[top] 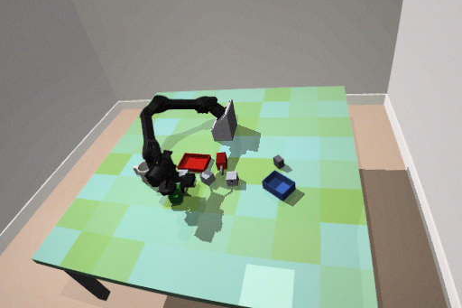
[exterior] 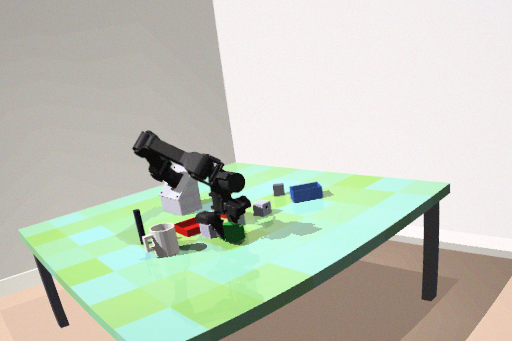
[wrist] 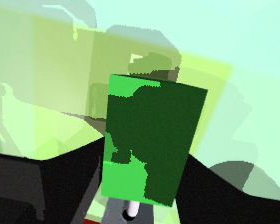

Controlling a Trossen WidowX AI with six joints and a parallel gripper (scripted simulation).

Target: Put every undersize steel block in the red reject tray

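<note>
Grasping the green gauge (top: 176,195) (exterior: 233,232) (wrist: 151,142), the hand (top: 180,188) (exterior: 224,227) (wrist: 143,141) has its pale pin at the hole of a steel block (exterior: 208,230) (wrist: 112,212) just beside it. The red tray (top: 194,163) (exterior: 188,228) is near the hand, and the blue box (top: 279,185) (exterior: 306,192) is well apart.

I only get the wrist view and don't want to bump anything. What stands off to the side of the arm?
Observer: A white mug stands upright on the tabletop, its handle facing away from the claw.
Operator: Does the red tray hold any blocks yet?
Observer: No, the top view shows none in the red tray.
Operator: What about the far side, past the blocks?
Observer: A blue bin sits there, with a small dark grey cube near it.
</note>
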